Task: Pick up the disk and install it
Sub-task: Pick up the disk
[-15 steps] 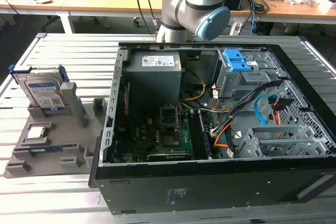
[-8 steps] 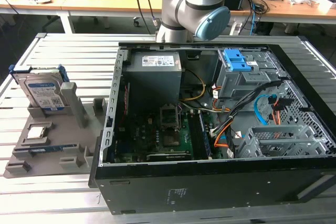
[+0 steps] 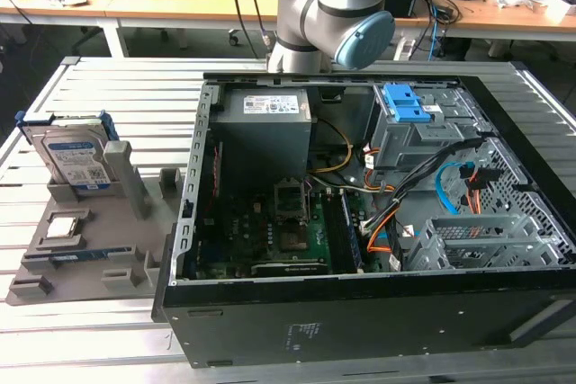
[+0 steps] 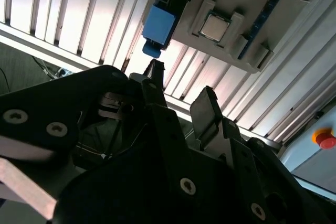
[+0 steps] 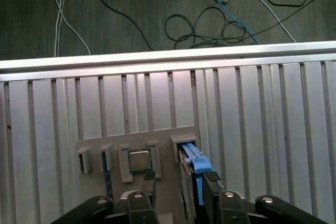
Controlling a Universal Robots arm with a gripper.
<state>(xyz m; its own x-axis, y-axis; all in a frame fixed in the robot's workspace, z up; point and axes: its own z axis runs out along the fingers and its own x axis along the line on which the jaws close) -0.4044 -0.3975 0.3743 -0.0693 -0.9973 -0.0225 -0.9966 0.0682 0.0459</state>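
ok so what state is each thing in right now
hand: open, holding nothing
disk: standing on edge in the grey holder, not yet picked up
chip: lying flat in its holder slot
computer case: side open, insides exposed

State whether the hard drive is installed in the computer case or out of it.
Out: the hard drive stands on edge in the grey holder beside the open case.
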